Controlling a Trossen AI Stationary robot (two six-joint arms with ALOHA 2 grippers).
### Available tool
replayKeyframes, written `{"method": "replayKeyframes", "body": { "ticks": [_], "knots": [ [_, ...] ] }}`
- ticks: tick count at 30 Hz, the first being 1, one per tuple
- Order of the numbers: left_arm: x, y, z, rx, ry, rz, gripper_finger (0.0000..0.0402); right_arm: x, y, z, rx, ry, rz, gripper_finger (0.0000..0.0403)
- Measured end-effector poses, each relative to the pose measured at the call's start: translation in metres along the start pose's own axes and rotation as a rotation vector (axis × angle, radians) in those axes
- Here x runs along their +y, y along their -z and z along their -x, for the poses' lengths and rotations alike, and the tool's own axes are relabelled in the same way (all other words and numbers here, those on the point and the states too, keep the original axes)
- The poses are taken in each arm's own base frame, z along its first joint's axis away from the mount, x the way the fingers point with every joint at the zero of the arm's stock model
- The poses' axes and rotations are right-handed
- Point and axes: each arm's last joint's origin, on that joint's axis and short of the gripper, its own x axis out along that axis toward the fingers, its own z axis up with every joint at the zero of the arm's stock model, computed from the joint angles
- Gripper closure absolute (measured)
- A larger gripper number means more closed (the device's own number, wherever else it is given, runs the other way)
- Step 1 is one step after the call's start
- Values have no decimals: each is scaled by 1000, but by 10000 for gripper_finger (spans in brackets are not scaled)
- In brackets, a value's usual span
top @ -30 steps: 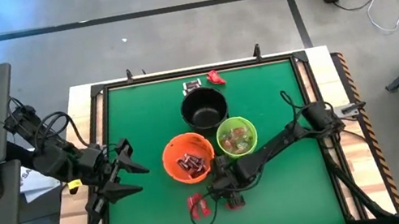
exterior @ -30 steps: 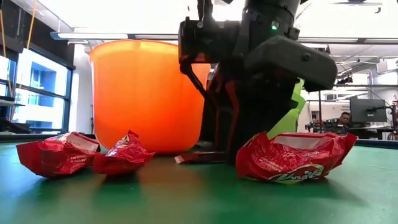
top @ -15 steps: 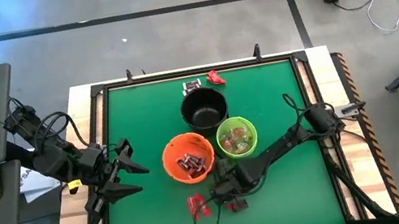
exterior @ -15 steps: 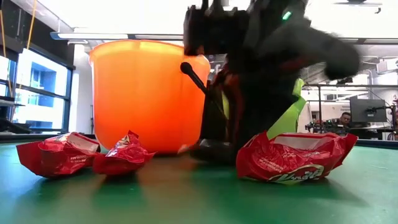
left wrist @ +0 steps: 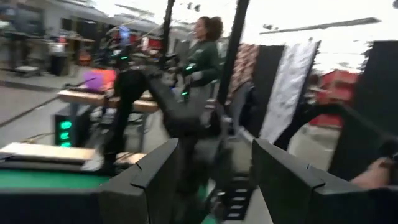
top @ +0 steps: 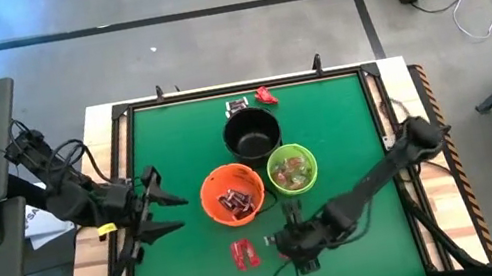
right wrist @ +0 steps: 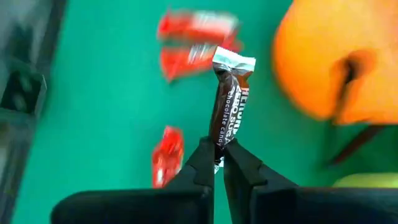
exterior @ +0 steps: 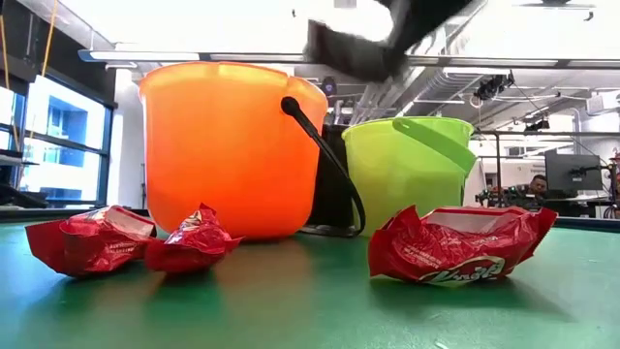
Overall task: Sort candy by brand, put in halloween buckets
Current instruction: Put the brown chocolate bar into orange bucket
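Observation:
My right gripper is shut on a dark brown and silver candy above the green table, near the orange bucket. The lime green bucket and the black bucket stand beside and behind the orange one. Red candies lie flat on the table below the gripper; the low view shows three. My left gripper waits open at the table's left edge, holding nothing. My right gripper pinches one end of the dark brown candy's wrapper between its two fingertips. The fingers slant down from the table's right side. The candy sticks out lengthwise past the fingertips, its silver crimped end farthest out, and is lifted clear of the table.
A dark candy and a red one lie at the table's far edge behind the black bucket. The orange bucket holds dark candies and the green one pale candies. Bare green surface lies to the right and far left. A person stands in the room beyond.
My right gripper has shut on the dark brown candy beside the orange bucket and risen with it, drawing back a little toward the table's near edge. The candy is now lifted clear of the table. The red candies have stayed where they lay.

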Motion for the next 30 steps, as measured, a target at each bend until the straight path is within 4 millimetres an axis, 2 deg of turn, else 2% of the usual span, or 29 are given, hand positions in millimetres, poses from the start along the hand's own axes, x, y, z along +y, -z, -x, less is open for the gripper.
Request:
{"method": "replayKeyframes", "body": {
  "ticks": [4,11,16,20,24,30],
  "knots": [
    [2,2,0,10,-47,-11,211,-16,-18,25,-190,111,-69,400],
    [2,0,0,1,-52,-37,211,-57,-54,16,-430,170,-195,398],
    [3,-3,3,-12,-50,-36,211,-86,-57,5,-413,206,-283,397],
    [5,-4,8,6,-2,-17,211,-103,-56,0,-364,130,-388,388],
    [8,-2,13,50,23,-40,211,-113,-56,-2,-337,68,-463,351],
    [14,-4,23,80,18,-59,211,-113,-53,-3,-293,1,-531,248]
  ]
}}
